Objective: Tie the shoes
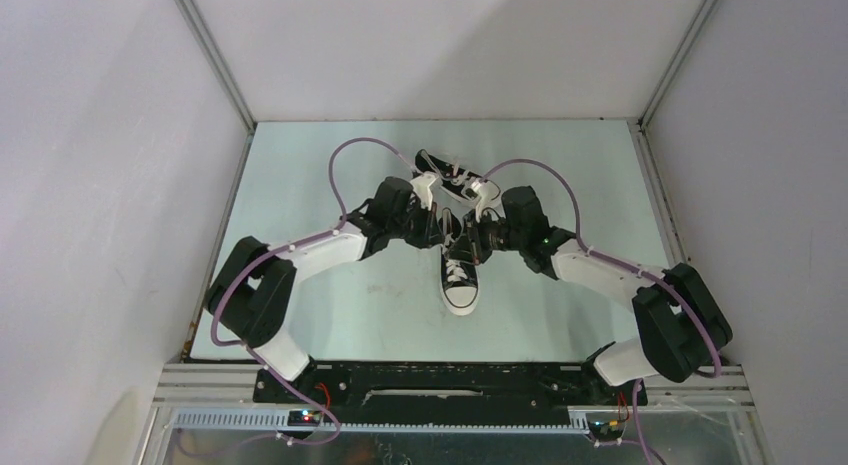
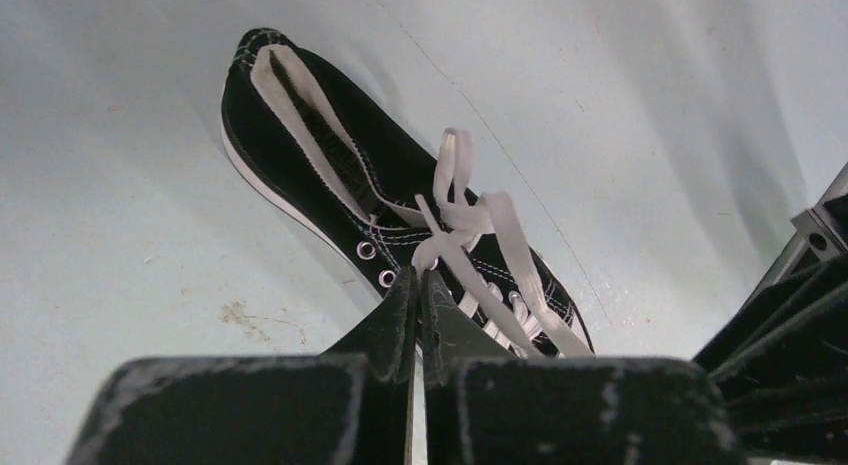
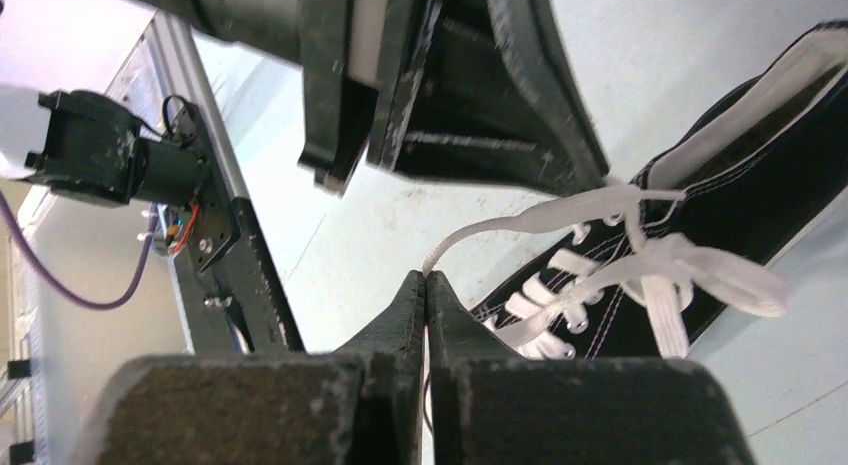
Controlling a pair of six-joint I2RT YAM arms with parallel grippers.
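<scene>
A black sneaker (image 1: 460, 283) with white laces lies mid-table, its white toe cap towards the arm bases. The second sneaker (image 1: 441, 170) lies behind it, partly hidden by the arms. My left gripper (image 1: 446, 231) and right gripper (image 1: 477, 232) meet over the near shoe's laces. In the left wrist view the left gripper (image 2: 420, 276) is shut on a white lace (image 2: 470, 220) beside the knot over the shoe (image 2: 275, 150). In the right wrist view the right gripper (image 3: 425, 277) is shut on a lace end (image 3: 500, 228) that runs taut to the shoe (image 3: 745, 190).
White walls enclose the table on three sides. Purple cables (image 1: 345, 165) loop above both arms. The black base rail (image 1: 450, 385) runs along the near edge. The left gripper's fingers (image 3: 470, 95) hang close above in the right wrist view. A brown stain (image 2: 245, 315) marks the table.
</scene>
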